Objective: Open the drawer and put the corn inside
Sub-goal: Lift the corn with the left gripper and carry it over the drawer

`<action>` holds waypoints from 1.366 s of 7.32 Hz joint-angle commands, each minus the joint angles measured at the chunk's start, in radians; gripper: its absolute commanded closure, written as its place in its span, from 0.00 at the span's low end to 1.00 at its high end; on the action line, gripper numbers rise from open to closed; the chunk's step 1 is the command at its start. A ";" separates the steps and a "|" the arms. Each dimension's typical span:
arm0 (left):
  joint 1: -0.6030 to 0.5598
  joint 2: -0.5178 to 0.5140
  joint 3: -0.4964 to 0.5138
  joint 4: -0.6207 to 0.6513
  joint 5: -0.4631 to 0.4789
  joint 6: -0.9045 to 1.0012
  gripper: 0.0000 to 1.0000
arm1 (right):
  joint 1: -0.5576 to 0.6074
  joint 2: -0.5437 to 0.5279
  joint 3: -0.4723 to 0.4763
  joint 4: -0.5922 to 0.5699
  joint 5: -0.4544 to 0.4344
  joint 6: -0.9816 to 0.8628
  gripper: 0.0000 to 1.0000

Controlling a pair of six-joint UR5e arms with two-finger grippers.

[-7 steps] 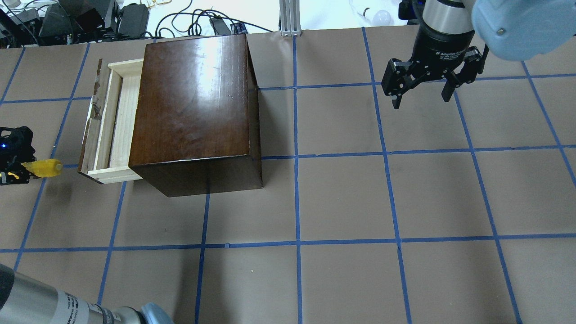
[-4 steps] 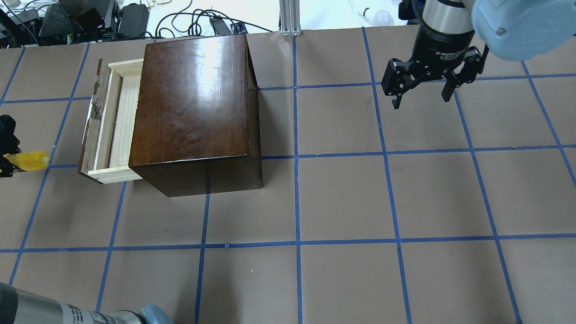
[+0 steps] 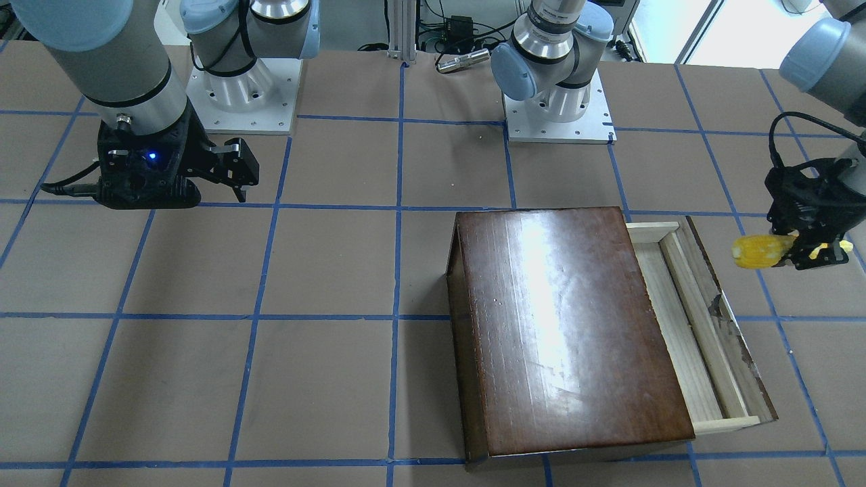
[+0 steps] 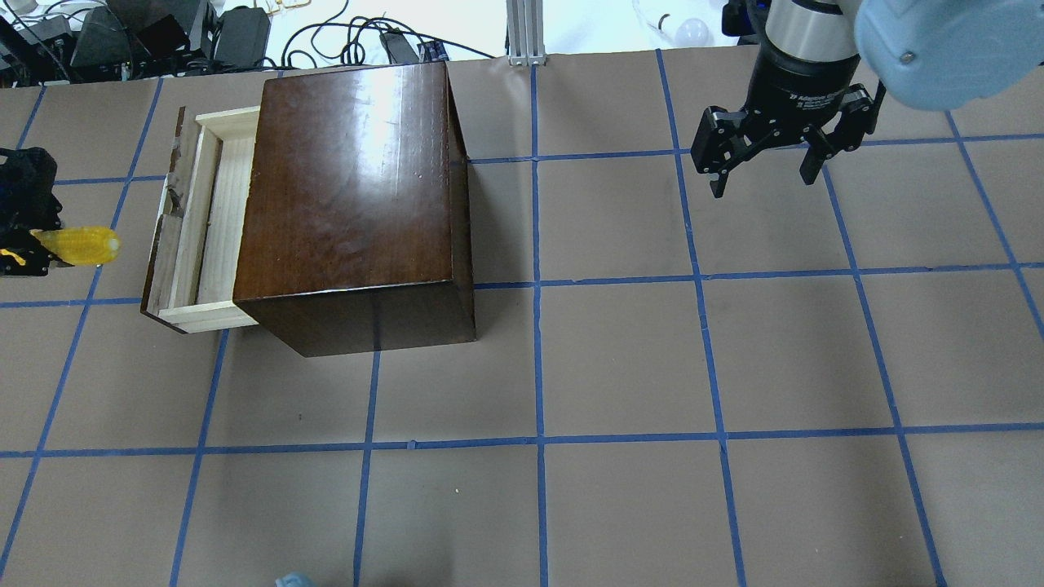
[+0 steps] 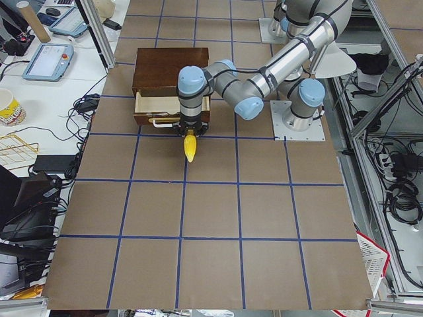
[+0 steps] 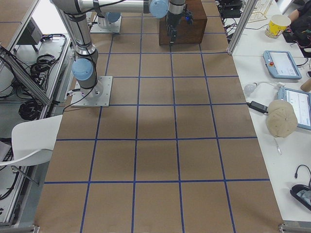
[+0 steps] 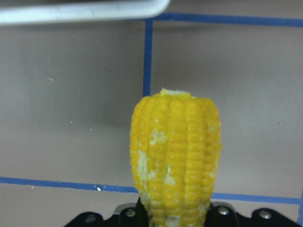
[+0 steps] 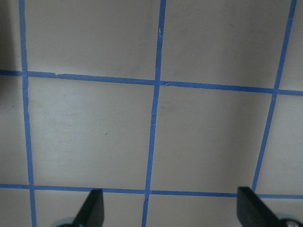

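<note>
Left wrist view: I see the corn close up, bumpy yellow kernels, clamped in the left gripper.
Overhead: corn just outside the drawer, pale wood, open from the glossy box.
Room: papered table around both.
Right gripper: spread wide, holding nothing.

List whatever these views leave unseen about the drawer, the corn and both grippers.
- Drawer back portion: under the box top, overhead and front-facing views.
- Left gripper: cut by overhead edge; corn hides its fingers in the left wrist view.
- Right gripper: only fingertips above the right wrist view's bottom edge.
</note>
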 commanded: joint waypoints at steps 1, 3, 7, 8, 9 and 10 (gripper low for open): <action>-0.136 0.053 0.022 -0.047 0.002 -0.133 1.00 | -0.001 0.000 0.000 0.000 -0.001 0.000 0.00; -0.231 0.024 0.048 -0.047 -0.001 -0.343 1.00 | -0.001 0.000 0.000 0.000 -0.001 0.000 0.00; -0.251 -0.011 0.123 -0.035 0.015 -0.735 1.00 | -0.001 0.000 0.000 0.000 -0.001 0.000 0.00; -0.251 -0.016 0.126 -0.036 0.015 -0.943 1.00 | -0.001 0.000 0.000 0.000 -0.001 0.000 0.00; -0.251 -0.014 0.121 -0.053 0.012 -1.166 1.00 | 0.001 0.000 0.000 0.000 -0.001 0.000 0.00; -0.253 -0.019 0.118 -0.065 0.002 -1.318 1.00 | -0.001 0.000 0.000 0.000 -0.001 0.000 0.00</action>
